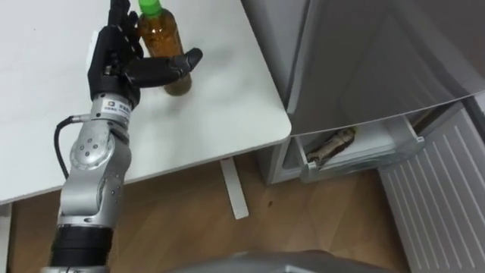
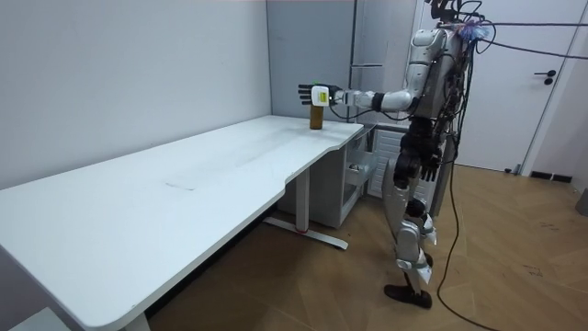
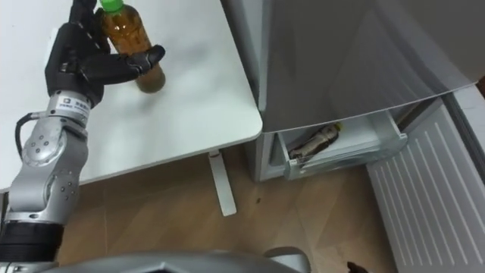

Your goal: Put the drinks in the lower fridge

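An amber drink bottle (image 1: 165,44) with a green cap stands upright near the white table's (image 1: 220,114) right corner. My left hand (image 1: 114,57) is open against its left side, fingers straight up behind it and the thumb stretched across its front. In the room view I stand in front of the table's far end and the fridge, left arm reaching out to the bottle (image 2: 316,118), right hand (image 2: 429,169) hanging by my hip. The lower fridge drawer (image 1: 367,161) is pulled out to my right, with another bottle (image 1: 331,145) lying in it.
The grey fridge body (image 1: 364,61) rises right beside the table's corner. A white ribbed panel (image 1: 447,197) stands at the far right by the drawer. The table's leg (image 1: 233,189) stands on the wooden floor below the table edge.
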{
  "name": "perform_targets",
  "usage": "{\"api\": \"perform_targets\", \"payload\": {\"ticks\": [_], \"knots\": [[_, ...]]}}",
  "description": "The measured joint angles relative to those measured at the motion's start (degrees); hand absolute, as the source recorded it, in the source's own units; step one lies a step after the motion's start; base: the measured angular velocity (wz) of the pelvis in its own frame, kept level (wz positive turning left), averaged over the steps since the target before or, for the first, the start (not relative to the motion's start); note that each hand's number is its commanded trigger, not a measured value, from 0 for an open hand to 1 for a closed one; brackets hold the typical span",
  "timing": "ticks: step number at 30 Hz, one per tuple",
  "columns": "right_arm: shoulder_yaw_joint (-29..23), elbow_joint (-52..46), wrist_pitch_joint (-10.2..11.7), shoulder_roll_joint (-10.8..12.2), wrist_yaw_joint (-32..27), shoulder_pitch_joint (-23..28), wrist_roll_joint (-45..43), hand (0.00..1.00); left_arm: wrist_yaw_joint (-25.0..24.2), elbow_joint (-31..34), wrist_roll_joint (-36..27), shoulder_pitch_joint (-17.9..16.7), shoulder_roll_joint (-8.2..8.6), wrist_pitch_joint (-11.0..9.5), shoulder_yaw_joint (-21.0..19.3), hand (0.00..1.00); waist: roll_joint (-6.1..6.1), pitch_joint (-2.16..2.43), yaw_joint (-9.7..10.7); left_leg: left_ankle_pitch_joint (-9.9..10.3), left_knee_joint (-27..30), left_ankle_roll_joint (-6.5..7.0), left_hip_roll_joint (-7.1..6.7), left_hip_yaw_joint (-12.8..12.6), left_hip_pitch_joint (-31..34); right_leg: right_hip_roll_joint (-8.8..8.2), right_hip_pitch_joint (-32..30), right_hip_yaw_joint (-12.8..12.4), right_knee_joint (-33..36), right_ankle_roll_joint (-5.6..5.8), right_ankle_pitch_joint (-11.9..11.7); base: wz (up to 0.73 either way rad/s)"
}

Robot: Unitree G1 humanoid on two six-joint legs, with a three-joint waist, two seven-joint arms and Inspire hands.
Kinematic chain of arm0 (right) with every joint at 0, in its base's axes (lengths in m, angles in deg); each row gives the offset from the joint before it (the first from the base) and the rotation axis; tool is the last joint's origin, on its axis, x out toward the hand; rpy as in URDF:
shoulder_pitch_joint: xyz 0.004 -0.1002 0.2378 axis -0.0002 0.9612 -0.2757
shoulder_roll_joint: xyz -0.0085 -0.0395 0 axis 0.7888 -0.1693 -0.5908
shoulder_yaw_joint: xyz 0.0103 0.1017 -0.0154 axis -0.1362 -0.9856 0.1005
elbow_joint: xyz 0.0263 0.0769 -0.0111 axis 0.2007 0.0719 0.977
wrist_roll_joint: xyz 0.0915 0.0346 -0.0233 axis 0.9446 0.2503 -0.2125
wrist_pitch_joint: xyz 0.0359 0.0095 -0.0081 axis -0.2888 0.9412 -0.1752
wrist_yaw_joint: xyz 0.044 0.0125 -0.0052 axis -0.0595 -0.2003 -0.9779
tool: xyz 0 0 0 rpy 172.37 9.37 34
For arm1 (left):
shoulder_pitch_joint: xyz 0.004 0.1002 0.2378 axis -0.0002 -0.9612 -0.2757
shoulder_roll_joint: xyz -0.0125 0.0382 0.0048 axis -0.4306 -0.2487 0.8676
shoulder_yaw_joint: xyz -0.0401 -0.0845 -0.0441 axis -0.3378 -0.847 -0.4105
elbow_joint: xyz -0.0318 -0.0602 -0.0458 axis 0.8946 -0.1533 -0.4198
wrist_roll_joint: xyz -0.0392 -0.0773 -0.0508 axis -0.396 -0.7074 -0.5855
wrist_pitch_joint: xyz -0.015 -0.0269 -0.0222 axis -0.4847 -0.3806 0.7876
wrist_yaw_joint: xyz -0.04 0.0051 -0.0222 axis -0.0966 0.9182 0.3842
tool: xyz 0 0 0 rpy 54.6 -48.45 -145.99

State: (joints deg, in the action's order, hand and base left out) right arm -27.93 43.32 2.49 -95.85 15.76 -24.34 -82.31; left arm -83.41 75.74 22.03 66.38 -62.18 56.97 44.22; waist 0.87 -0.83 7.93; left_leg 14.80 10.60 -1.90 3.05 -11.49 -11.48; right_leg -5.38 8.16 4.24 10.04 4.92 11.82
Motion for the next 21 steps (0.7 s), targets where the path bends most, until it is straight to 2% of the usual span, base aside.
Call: {"api": "perform_targets", "payload": {"ticks": [6,9,18,21], "knots": [[-0.08,0.56,-1.44,0.05,0.27,-0.17,-4.23,0.00,0.64,-4.94,-0.70,3.54,-0.01,0.22,-0.14,0.00,0.41,-0.19,0.91,0.00,-1.25,0.00,0.39,-0.59,-1.46,0.77,0.04,-1.73,0.14,-0.12,-0.07,-0.14],[-0.06,0.77,-1.58,0.10,0.62,-0.64,-4.70,0.00,1.12,-5.26,-2.26,3.59,-0.08,0.26,-0.14,0.00,0.38,-0.19,1.21,0.00,-1.39,-0.01,0.40,-0.92,-2.01,0.93,0.08,-2.61,0.16,-0.21,-0.13,-0.20],[-0.01,0.81,-1.79,0.34,0.87,-0.43,-5.45,0.00,1.87,-7.55,-4.33,4.05,-0.59,0.67,-0.12,0.00,0.24,-0.23,1.77,0.01,-1.41,-0.01,0.91,-2.06,-2.25,1.40,-0.32,-2.69,0.71,-0.28,-0.17,-0.04],[-0.15,-0.13,-1.77,0.34,1.78,-0.14,-5.79,0.00,2.57,-9.34,-4.50,5.15,-1.74,1.20,-0.18,0.00,-0.03,-0.26,1.79,0.01,-1.49,-0.02,1.25,-2.36,-2.02,1.75,-0.67,-2.70,0.68,-0.41,-0.25,-0.06]]}}
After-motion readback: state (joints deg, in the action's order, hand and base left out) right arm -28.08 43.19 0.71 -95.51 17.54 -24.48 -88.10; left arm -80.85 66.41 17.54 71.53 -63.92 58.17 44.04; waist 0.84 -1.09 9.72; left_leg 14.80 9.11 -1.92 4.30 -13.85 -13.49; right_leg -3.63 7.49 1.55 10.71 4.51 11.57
